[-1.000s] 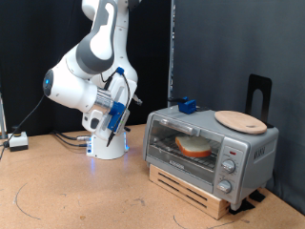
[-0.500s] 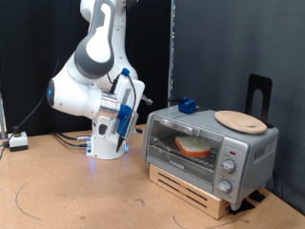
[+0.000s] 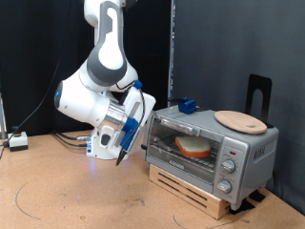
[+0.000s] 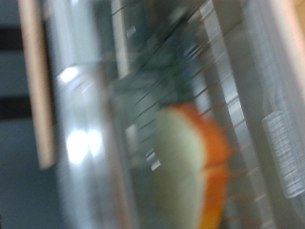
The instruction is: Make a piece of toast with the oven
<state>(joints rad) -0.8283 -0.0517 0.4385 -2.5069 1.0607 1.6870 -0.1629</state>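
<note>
A brown wooden tabletop [image 3: 67,196] is filling the near part of the exterior view, and a low wooden pallet [image 3: 195,194] is sitting on it toward that view's right. The oven [image 3: 210,146] is standing on the pallet with its glass door closed, and the piece of toast [image 3: 194,146] is lying inside it on the wire rack, visible through the glass. A round wooden board [image 3: 240,120] is resting on the oven's roof toward the exterior view's right, and a small blue object [image 3: 187,105] is sitting at the roof's far left corner. The robot arm [image 3: 100,95] is bending down just to the left of the oven, and its hand [image 3: 124,151] is hanging close to the oven's left end, empty; the fingers are pointing down toward the tabletop, and they are spread wide apart. A small white box [image 3: 17,140] with cables is lying at the far left edge, in front of a black curtain. The wrist view is heavily blurred, yet it is showing what the exterior view does not: a close look through the glass at the toast [image 4: 186,167], its pale face and orange crust lying across the wire rack bars [image 4: 229,86], with the hand's own fingers out of sight there.
</note>
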